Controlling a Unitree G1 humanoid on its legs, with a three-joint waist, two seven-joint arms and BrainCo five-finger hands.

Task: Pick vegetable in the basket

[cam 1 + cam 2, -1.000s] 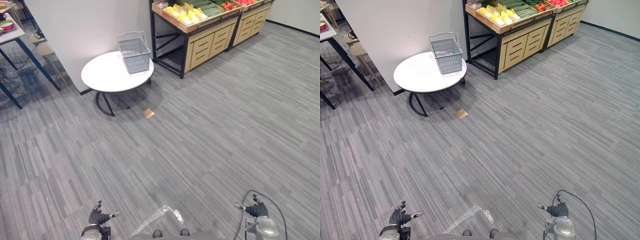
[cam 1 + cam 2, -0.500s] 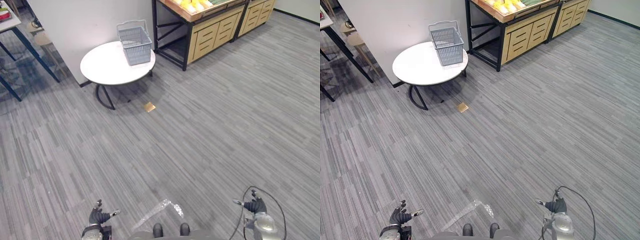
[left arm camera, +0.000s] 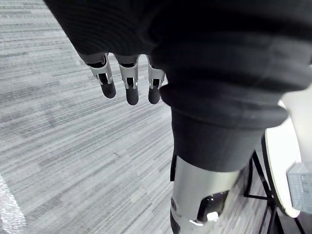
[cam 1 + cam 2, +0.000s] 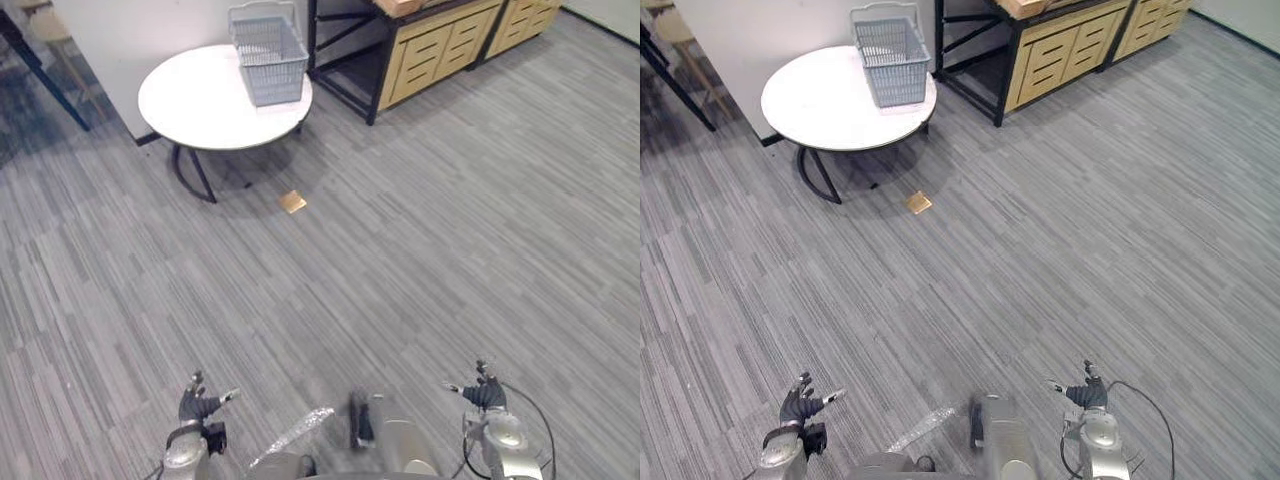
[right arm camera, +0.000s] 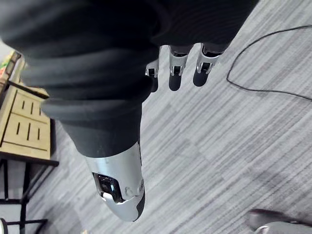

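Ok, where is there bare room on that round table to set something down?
The white table is bare over its near and left part, from the grey basket to the rim. The tight spot is its far right edge, where the basket stands next to the wooden stand.

The wooden stand (image 4: 432,66) is running off the top edge of both eye views, its upper part being cut away above the drawers and dark frame. The grey basket (image 4: 892,50) on the round table (image 4: 820,100) is sitting too far off to read its inside. A small tan thing (image 4: 292,202) on the floor (image 4: 400,250), possibly a card, is showing too small to name. In the left wrist view the picture's edge is cutting through table and basket.
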